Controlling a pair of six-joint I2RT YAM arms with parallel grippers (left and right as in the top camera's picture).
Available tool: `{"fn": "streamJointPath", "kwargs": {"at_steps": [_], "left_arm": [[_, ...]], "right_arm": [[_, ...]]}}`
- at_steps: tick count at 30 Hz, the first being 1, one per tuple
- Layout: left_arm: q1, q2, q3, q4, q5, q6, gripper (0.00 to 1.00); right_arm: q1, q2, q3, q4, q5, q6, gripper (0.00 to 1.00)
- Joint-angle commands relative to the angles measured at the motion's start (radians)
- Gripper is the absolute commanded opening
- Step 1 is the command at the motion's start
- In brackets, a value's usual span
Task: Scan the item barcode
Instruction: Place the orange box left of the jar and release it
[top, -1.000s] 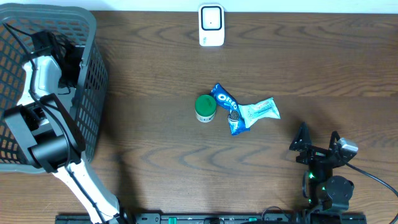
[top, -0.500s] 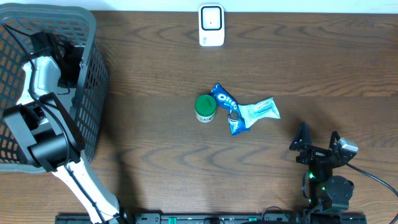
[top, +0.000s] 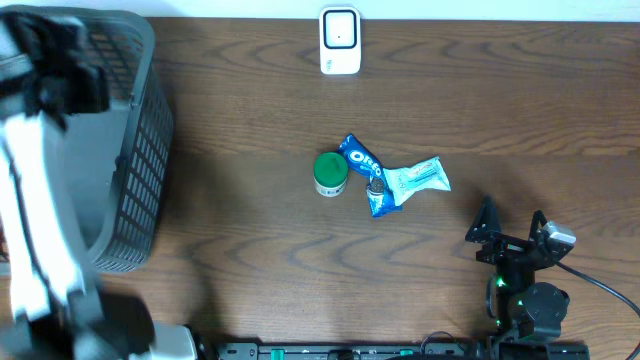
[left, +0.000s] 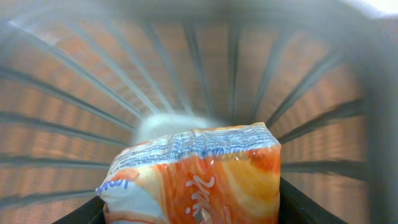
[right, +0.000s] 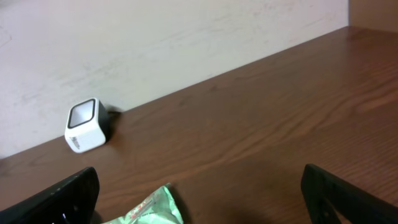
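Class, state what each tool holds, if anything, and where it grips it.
Left tool: orange snack packet, gripped across its lower sides. Right tool: open, holding nothing.

Glossy plastic packet (left: 199, 177), wood-grain table (top: 420, 290)

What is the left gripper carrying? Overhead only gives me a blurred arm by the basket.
Observer: The left wrist view shows an orange-and-white packet clamped between the fingers of the left gripper, with the basket mesh blurred behind it.
Operator: Can you see a barcode on it?
Observer: No. The side facing that camera carries large white lettering and blue small print along its top edge; no barcode shows there.
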Motion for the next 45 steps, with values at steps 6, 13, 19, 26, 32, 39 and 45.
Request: {"fn": "streamJointPath", "kwargs": {"at_steps": [6,13,19,26,32,39,45], "left_arm": [[-0.142,-0.343,0.011,-0.008,0.317,-0.132,0.64],[-0.447,-0.294,-0.006,-0.063,0.285,-0.167,0.64],[-0.631,-0.082,-0.071,-0.141,-0.056,-0.365,0.64],[-0.642,0.15,-0.167,-0.114,-0.075,-0.657,0.63],[-0.665,0.291,-0.265,-0.003,-0.074,-0.819,0.64],[-0.722,0.344,-0.356,0.09,-0.057,-0.839,0.64],[-0.741,0.323,-0.336,0.092,-0.134,-0.837,0.99]], "right_arm": [[-0.006,-0.004,-0.001,-0.003,0.006,0.003,0.99],[-0.006,-0.004,-0.001,-0.003,0.006,0.003,0.99],[-0.006,-0.004,-0.001,-0.003,0.006,0.003,0.99],[-0.006,-0.004,-0.001,-0.003,0.006,0.003,0.99],[-0.006,-0.004,-0.001,-0.003,0.006,0.003,0.99],[-0.006,-0.004,-0.001,-0.003,0.006,0.003,0.99],[-0.006,-0.003,-0.001,-0.003,0.006,0.003,0.99]]}}
